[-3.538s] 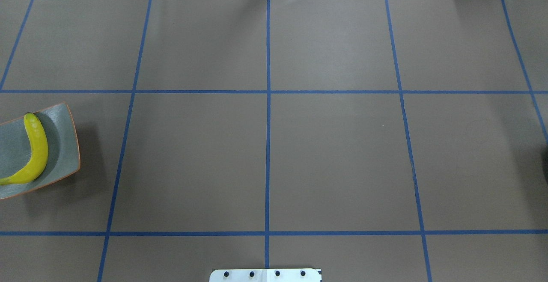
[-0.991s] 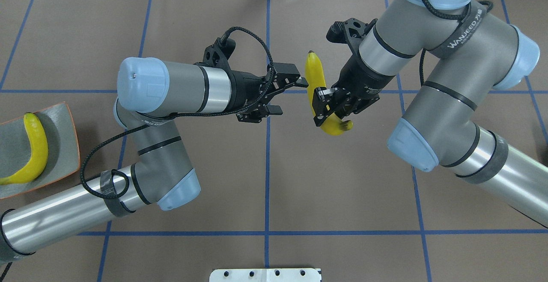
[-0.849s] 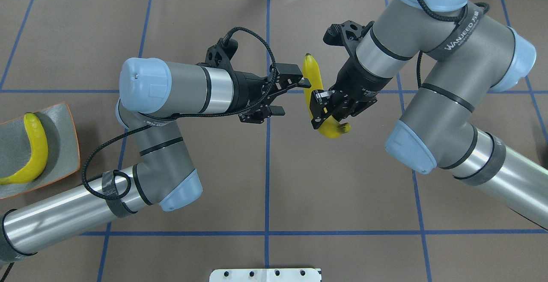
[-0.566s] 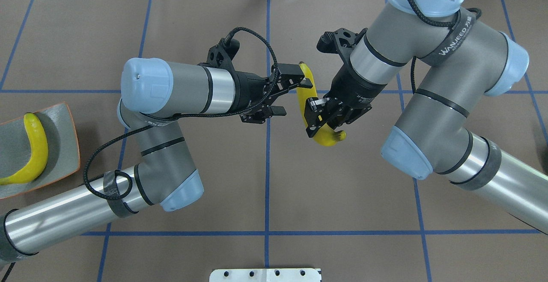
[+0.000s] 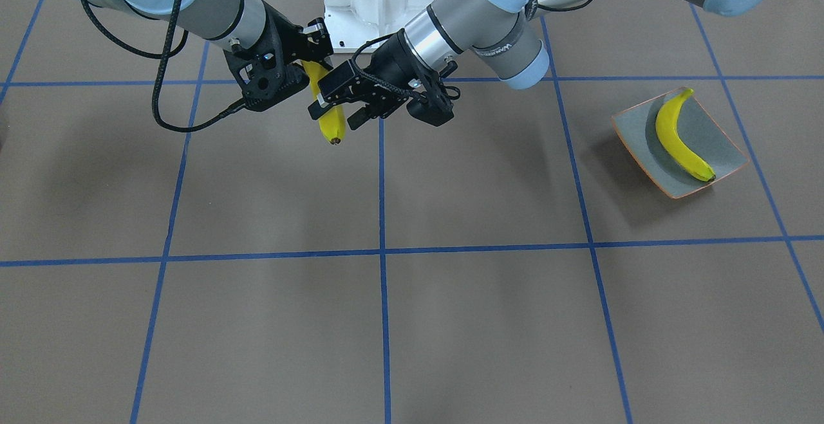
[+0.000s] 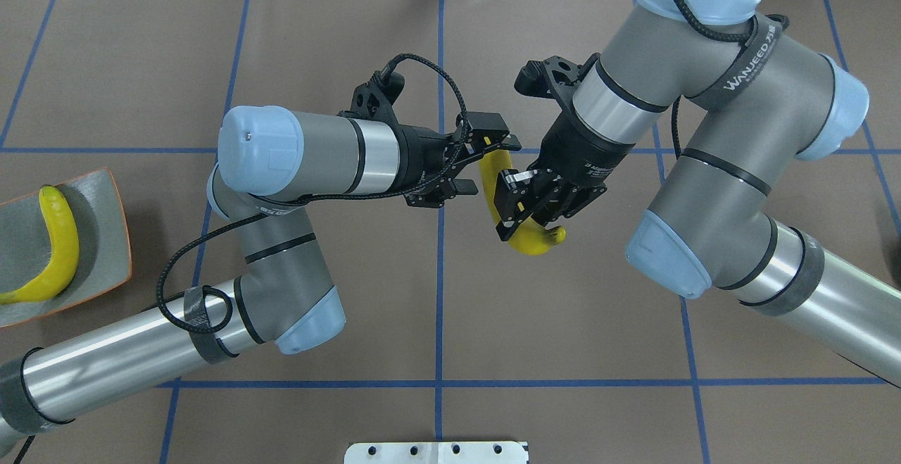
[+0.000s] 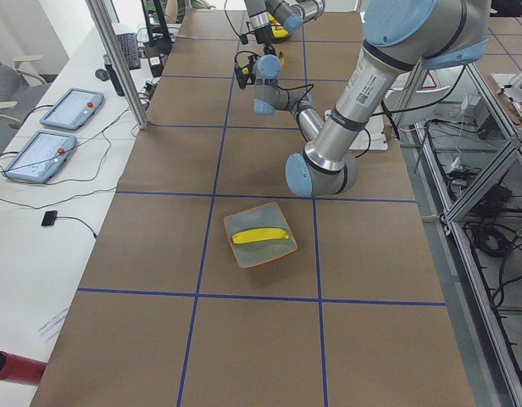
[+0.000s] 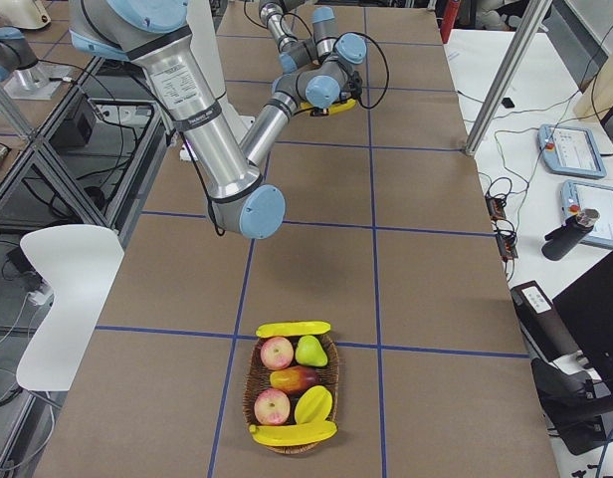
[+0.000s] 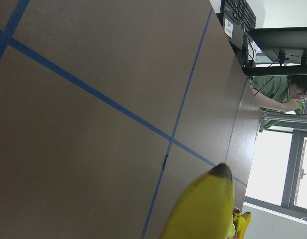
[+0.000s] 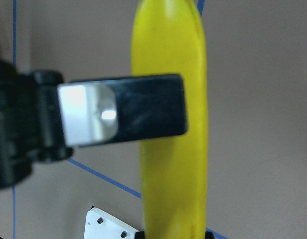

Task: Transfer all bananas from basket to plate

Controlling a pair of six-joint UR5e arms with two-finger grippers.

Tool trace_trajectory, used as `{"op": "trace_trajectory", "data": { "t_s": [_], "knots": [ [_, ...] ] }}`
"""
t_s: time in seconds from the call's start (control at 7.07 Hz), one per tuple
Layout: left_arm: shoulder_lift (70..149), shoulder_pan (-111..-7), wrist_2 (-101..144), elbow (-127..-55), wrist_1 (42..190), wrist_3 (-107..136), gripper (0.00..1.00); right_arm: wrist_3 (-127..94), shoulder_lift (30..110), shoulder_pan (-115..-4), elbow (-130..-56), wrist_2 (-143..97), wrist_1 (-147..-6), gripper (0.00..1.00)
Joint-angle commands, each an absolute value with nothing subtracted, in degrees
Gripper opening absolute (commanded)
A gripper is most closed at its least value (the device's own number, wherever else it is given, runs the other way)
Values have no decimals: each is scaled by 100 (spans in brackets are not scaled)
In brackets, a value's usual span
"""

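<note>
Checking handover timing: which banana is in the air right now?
The banana clamped in the right gripper above mid-table. One other lies on the plate; two more lie on the basket.

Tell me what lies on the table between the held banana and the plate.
Nothing but brown table cover and two blue tape lines, seen in the front-facing view. The left claw reaches toward that banana from the plate's side.

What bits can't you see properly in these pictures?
- The basket: seen whole only in the right side view, and small there. Anything under its fruit is hidden.
- The plate: cut off by the overhead view's left edge.
- The held banana: the right gripper hides its middle overhead. The left wrist view shows only its tip.
- Right wrist view: a blurred finger covers part of the held banana.
</note>
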State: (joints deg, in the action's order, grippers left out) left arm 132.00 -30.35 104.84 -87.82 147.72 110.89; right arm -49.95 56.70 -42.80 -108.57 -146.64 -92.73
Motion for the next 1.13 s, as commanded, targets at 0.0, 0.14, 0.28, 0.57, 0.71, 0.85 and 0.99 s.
{"op": "trace_trajectory", "data": {
  "t_s": [0.0,0.14,0.28,0.57,0.71,0.85,0.99],
  "knots": [
    [13228,-2945,10415,-8763,14783,11083,100,-5001,5678,-4280,-10863,-14722,-9272,0],
    [13219,-2936,10415,-8771,14783,11083,100,-5001,5678,-4289,-10855,-14722,-9272,0],
    [13210,-2936,10415,-8789,14801,11092,97,-5001,5678,-4289,-10854,-14722,-9272,0],
    [13201,-2927,10415,-8824,14818,11118,82,-5001,5678,-4298,-10854,-14722,-9264,0],
    [13210,-2883,10415,-8816,14810,11109,72,-5001,5678,-4298,-10854,-14722,-9264,0],
    [13210,-2865,10415,-8807,14801,11092,57,-5001,5678,-4289,-10846,-14713,-9255,0],
    [13210,-2857,10415,-8807,14801,11135,16,-4992,5678,-4289,-10828,-14713,-9246,0]
  ]
}}
